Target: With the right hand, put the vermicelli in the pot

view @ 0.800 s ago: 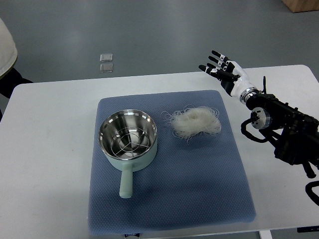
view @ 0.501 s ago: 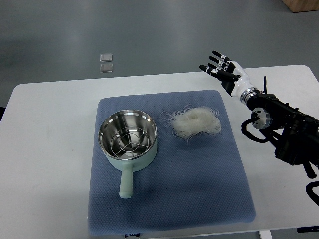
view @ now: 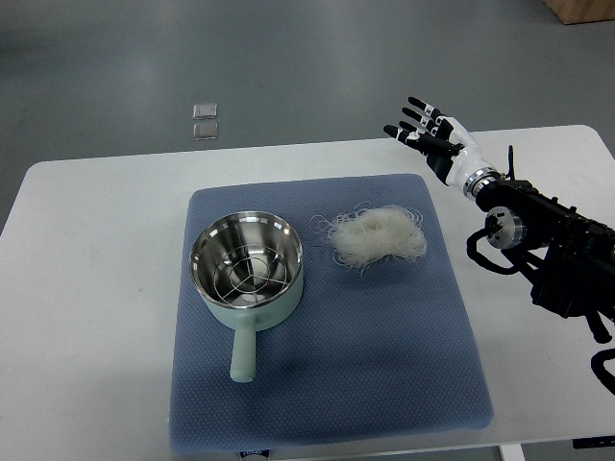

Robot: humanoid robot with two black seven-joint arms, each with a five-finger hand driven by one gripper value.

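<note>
A loose white nest of vermicelli [view: 373,236] lies on the blue mat [view: 365,346], right of centre. To its left stands a pale green pot [view: 248,268] with a shiny steel inside, a wire rack at its bottom and its handle pointing toward me. My right hand [view: 430,137] hovers up and to the right of the vermicelli, over the table's far edge, fingers spread and holding nothing. Its black arm [view: 548,245] comes in from the right edge. The left arm is out of view.
The mat covers the middle of a white table [view: 96,288]. Two small square tiles [view: 204,120] lie on the grey floor beyond the table. A wooden corner [view: 581,10] shows at the top right.
A person's pale sleeve at the left edge has left the picture. My right hand has barely shifted; pot and vermicelli have not moved.
</note>
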